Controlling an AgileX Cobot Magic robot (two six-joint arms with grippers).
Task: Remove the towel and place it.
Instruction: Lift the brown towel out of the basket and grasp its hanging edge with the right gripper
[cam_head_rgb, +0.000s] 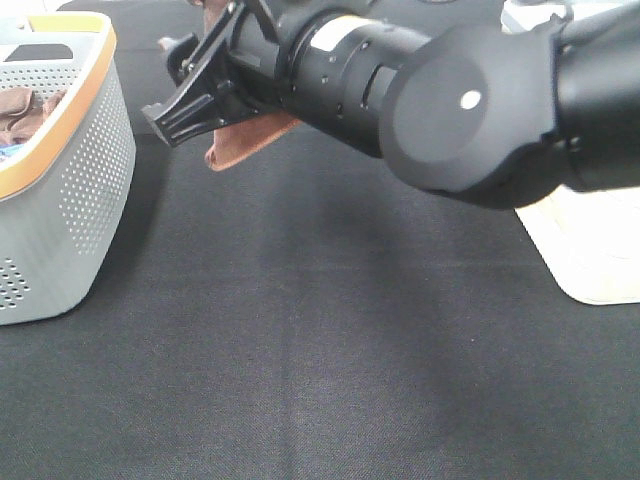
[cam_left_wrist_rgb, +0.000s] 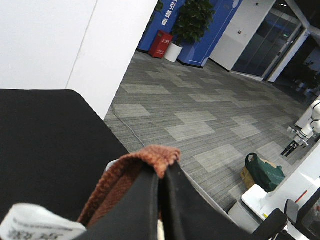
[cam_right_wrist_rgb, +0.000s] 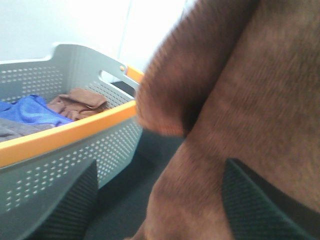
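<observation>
The reddish-brown towel (cam_head_rgb: 252, 140) hangs in the air at the back of the table, mostly hidden behind my right arm. In the left wrist view my left gripper (cam_left_wrist_rgb: 161, 200) is shut on the towel's hemmed edge (cam_left_wrist_rgb: 145, 161), with the white tag (cam_left_wrist_rgb: 35, 226) beside the fingers. The left gripper itself is hidden in the high view. My right gripper (cam_head_rgb: 178, 88) has reached across to the left near the basket. In the right wrist view it (cam_right_wrist_rgb: 157, 170) is open, and the towel (cam_right_wrist_rgb: 235, 100) hangs close between its spread fingers.
A grey perforated basket with an orange rim (cam_head_rgb: 70, 200) stands at the left, holding a bunched brown cloth (cam_right_wrist_rgb: 80, 100) and a blue cloth (cam_right_wrist_rgb: 30, 111). A white container (cam_head_rgb: 590, 250) sits at the right edge. The table is covered in black cloth (cam_head_rgb: 320, 350).
</observation>
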